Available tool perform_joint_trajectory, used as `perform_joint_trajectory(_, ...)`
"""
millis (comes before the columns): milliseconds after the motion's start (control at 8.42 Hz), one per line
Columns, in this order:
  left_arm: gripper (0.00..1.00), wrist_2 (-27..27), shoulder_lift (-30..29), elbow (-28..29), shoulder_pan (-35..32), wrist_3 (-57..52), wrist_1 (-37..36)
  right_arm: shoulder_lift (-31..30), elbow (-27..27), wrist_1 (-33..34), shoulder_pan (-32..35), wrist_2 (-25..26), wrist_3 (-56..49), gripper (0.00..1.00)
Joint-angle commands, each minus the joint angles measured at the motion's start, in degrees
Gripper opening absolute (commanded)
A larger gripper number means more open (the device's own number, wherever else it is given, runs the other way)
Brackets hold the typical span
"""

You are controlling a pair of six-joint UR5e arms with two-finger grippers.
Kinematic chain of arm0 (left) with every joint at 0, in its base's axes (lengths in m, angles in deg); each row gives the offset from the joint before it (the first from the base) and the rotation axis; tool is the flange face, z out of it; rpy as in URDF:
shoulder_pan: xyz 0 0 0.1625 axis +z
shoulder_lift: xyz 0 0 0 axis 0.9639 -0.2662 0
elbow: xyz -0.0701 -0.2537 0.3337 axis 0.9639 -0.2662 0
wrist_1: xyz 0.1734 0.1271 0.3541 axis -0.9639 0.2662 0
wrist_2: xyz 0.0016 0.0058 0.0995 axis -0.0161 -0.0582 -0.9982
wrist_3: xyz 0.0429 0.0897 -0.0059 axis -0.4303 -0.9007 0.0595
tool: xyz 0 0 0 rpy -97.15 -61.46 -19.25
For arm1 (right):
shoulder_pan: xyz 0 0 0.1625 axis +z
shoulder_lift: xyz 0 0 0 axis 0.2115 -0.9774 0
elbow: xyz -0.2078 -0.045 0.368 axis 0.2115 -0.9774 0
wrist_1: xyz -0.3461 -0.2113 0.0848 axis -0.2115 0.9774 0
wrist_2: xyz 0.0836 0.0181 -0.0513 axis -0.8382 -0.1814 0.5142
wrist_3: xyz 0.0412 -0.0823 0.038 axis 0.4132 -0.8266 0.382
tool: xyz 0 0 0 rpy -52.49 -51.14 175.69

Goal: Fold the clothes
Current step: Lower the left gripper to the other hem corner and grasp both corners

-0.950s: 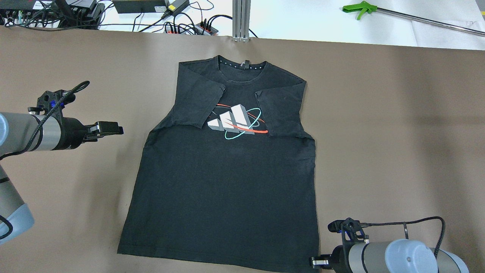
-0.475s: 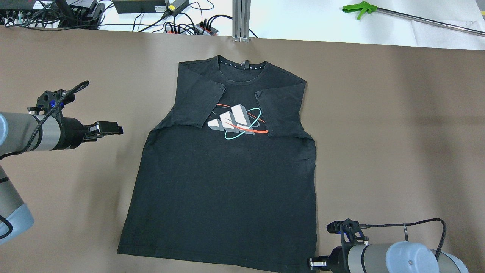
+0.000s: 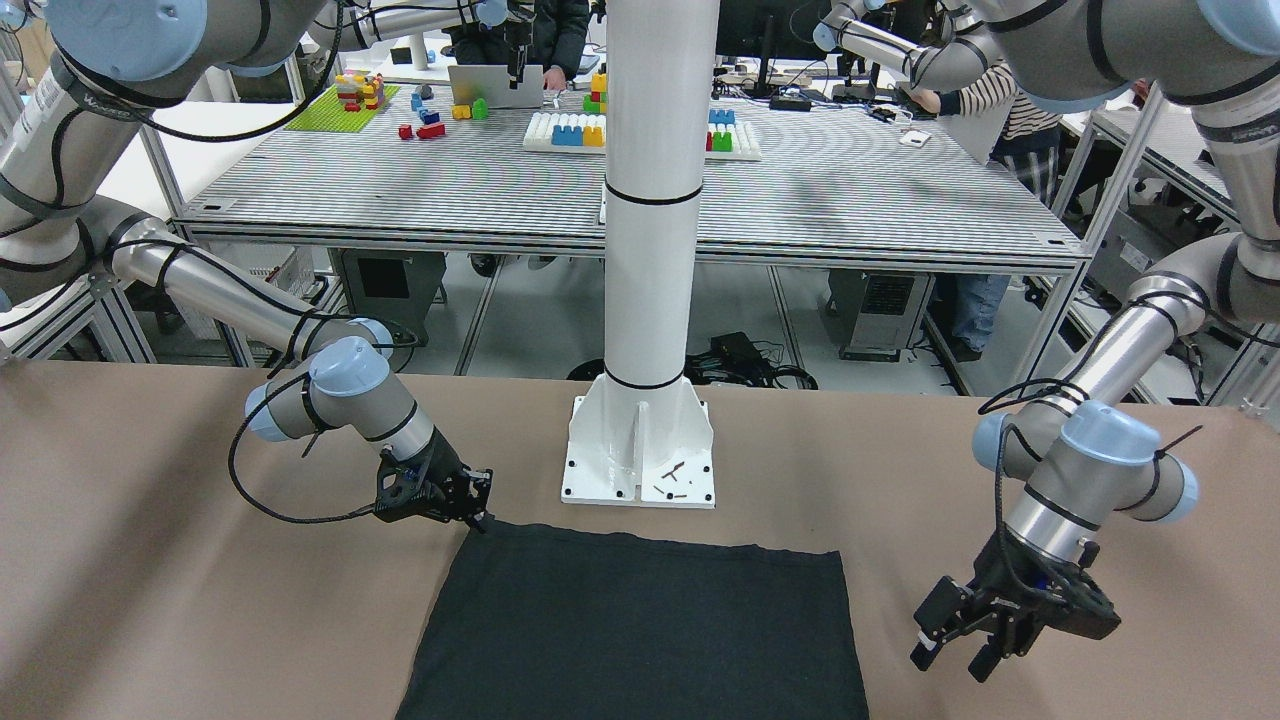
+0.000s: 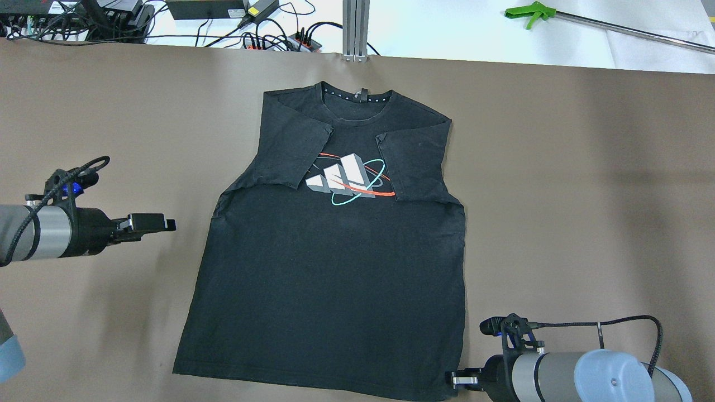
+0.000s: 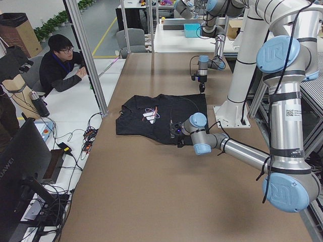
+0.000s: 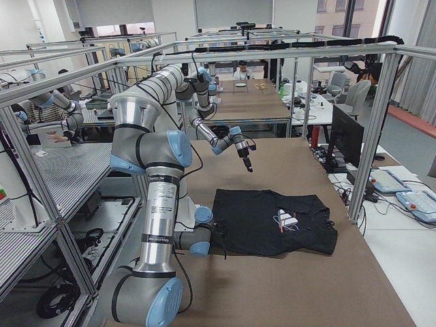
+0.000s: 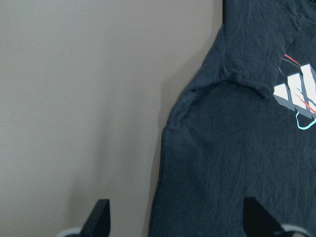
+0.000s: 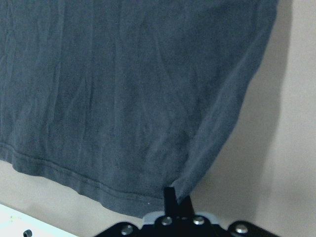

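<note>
**Trainee:** Where does the garment lie, and how will it handle?

**Operator:** The clothes (image 4: 335,268) are one black T-shirt. It lies flat and face-up on the brown surface (image 4: 558,195), with both sleeves (image 4: 293,148) folded in beside the printed logo (image 4: 347,178). One hem corner sits inside my right claw (image 8: 175,197), which is pressed together on it, and the fabric draws to a point there. The rest of the shirt spreads ahead of that claw and to its left.

I judge the shirt light, soft and limp. It will not hold a shape, and it will drape and drag from any single hold. It may also slide on the smooth surface rather than lift evenly.

**Trainee:** And the other claw?

**Operator:** My left claw (image 4: 166,224) is spread wide, holds nothing and hangs over bare surface. The shirt's side edge lies just ahead of it, apart from its fingers (image 7: 101,219).

My recommended hold is the free hem corner, off to that claw's side and toward my base. I would pinch both layers at the stitched edge to match the right claw's hold, because a hem should resist stretch better than the open panel. Raising both corners level should carry the lower half over cleanly. The risk is that a shallow pinch may catch only one layer.
</note>
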Motion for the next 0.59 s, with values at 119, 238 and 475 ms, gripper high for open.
perform_joint_trajectory(119, 0.95, -15.4, 3.2, -5.4, 16.4, 7.3, 1.8, 0.4, 0.2, 0.0, 1.9, 1.0, -0.1, 0.00)
perform_joint_trajectory(238, 0.94, -16.6, 4.6, -6.1, 18.2, 8.4, 1.8, 0.3, 0.1, 0.0, 1.9, 1.5, -0.1, 0.00)
perform_joint_trajectory(475, 0.94, -22.1, 5.4, -6.0, 24.2, 10.6, 1.8, 0.4, 0.0, 0.0, 2.1, 1.5, -0.3, 0.00)
